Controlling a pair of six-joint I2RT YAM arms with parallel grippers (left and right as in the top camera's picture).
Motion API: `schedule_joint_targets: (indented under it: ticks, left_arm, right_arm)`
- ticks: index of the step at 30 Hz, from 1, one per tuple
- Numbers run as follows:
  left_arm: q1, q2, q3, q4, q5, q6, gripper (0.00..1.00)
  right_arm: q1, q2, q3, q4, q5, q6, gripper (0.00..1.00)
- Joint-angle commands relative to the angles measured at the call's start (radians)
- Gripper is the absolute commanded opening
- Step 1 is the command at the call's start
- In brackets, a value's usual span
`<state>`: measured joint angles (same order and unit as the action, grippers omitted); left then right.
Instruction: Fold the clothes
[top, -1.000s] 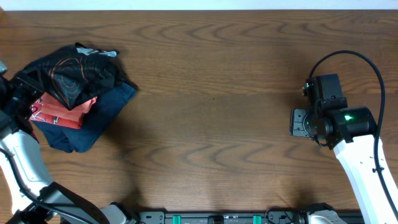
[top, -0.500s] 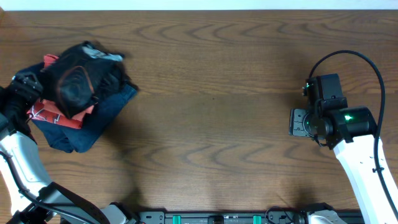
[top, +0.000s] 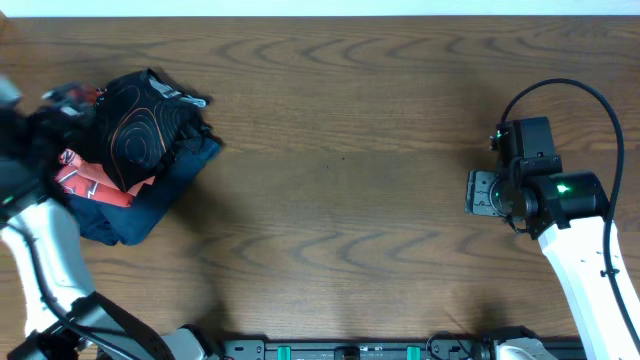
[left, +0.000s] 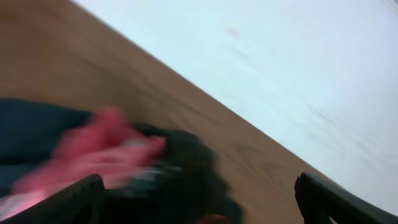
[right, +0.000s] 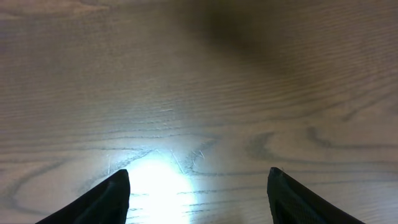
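Far left on the brown wood-grain table (top: 340, 150), the overhead view shows the black thin-fabric garment printed with fine copper-orange contour lines (top: 145, 125) bunched on top of a heap. It lies over a salmon-pink and red shirt with white print (top: 85, 182) and a plain navy-blue garment (top: 135, 210). The left arm at the left edge is smeared by motion, just beside the heap. The right gripper (top: 485, 195) sits well apart on the right, over bare wood.

From the left wrist, everything is blurred. The left gripper (left: 199, 202) has its jaws spread wide, one finger in each lower corner. Black fabric lies between them, with pink and navy to its left. Whether either finger touches cloth I cannot tell.

From the right wrist, the right gripper (right: 196, 193) has its jaws spread over bare wood, with nothing between them.

The black garment looks light, limp and thin. It will likely drape, slide and hold no shape. A pinch on a free edge or corner seems safer than one in the middle of the bunch, which could drag the pink shirt along
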<state>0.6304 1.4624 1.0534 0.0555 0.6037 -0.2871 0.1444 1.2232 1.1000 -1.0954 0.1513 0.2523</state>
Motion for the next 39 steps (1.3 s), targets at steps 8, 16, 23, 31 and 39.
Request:
schedule_joint_targets:
  ticks: [8, 16, 23, 31, 39]
  left_arm:
    - [-0.133, 0.147, 0.007, -0.122, -0.058, 0.055, 0.98]
    - [-0.047, 0.231, 0.008, -0.185, -0.092, 0.053, 0.98]
    - [-0.072, 0.095, 0.021, -0.183, 0.04, 0.053, 0.98]
    - [-0.4, -0.037, 0.021, -0.402, -0.128, 0.19, 0.98]
    - [-0.647, -0.04, 0.021, -0.954, -0.434, 0.196, 0.98]
  right_arm:
    - [-0.024, 0.003, 0.013, 0.022, -0.029, 0.002, 0.69]
    - [-0.024, 0.021, 0.013, 0.023, -0.04, 0.003, 0.73]
    - [-0.026, 0.021, 0.013, 0.091, -0.143, 0.001, 0.99]
    - [-0.108, 0.021, 0.013, 0.266, -0.246, 0.005, 0.99]
    - [-0.265, 0.02, 0.013, 0.082, -0.246, -0.042, 0.99]
